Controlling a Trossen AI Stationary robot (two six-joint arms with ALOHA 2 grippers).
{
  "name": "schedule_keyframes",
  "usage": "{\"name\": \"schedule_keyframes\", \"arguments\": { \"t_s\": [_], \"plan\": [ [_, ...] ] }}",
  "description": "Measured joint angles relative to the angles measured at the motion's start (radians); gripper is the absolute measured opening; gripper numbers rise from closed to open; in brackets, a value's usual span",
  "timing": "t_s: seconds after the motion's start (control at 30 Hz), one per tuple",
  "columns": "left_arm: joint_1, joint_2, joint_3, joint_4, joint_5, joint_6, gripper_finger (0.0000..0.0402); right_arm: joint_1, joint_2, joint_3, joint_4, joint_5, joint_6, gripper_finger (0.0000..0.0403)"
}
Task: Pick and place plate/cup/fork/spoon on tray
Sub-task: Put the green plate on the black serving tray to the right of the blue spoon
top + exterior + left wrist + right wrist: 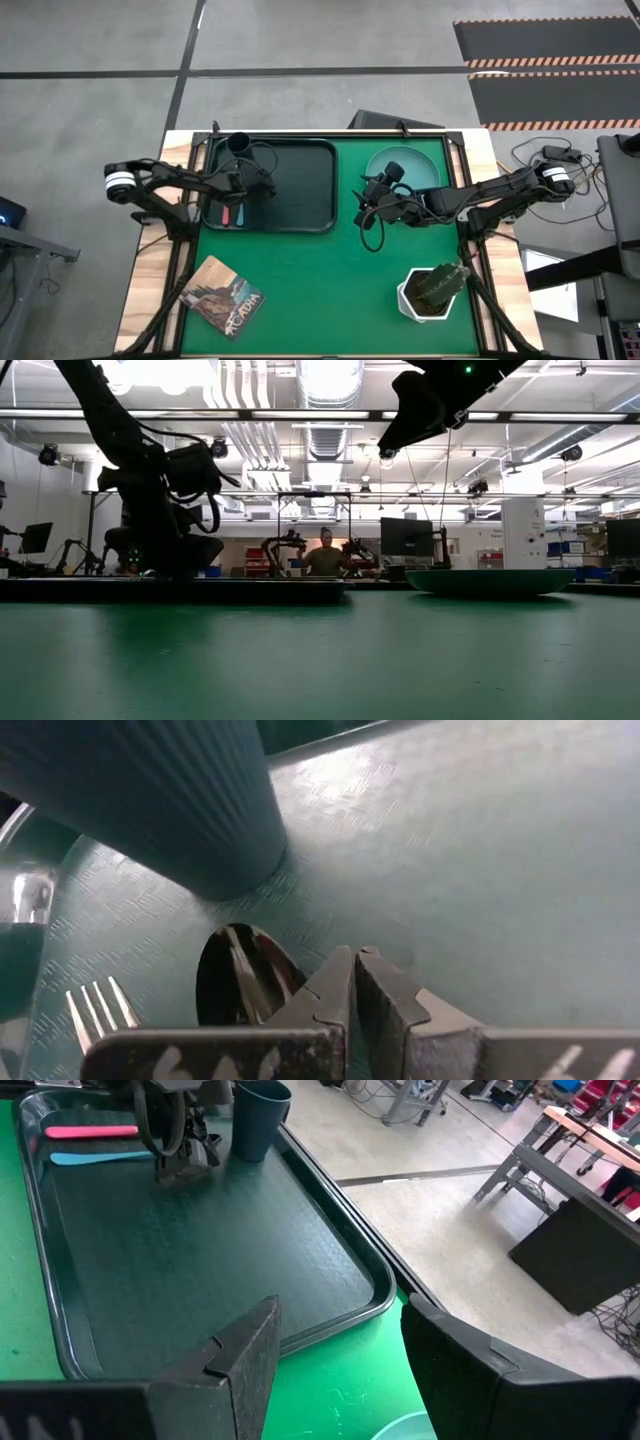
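High view: left tool (262,187) clenched on nothing over the large black rectangular tray (305,190) beside the ribbed black cup (239,145), pink-handled fork (90,1131) and blue-handled spoon (95,1157), while right tool (366,200), released, hovers near the untrayed round teal-green plate (420,165), probably next.

One plate (416,167), cup (239,146), fork (90,1131), spoon (95,1157), tray (300,190)
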Motion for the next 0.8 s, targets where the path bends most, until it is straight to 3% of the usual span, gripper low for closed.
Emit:
{"name": "schedule_keyframes", "arguments": {
  "t_s": [0.3,0.53,0.8],
  "plan": [
    [-0.05,-0.16,0.004,-0.013,0.096,0.079,0.0,0.0,0.0,0.0,0.0,-0.003,0.023,0.0196],
    [-0.152,-0.369,0.005,-0.002,0.141,0.266,0.0,0.0,0.02,0.0,-0.002,-0.015,0.117,0.0196],
    [-0.242,-0.617,0.005,0.014,0.194,0.502,0.0,-0.013,0.022,0.007,-0.007,-0.156,0.313,0.0195]
  ]
}}
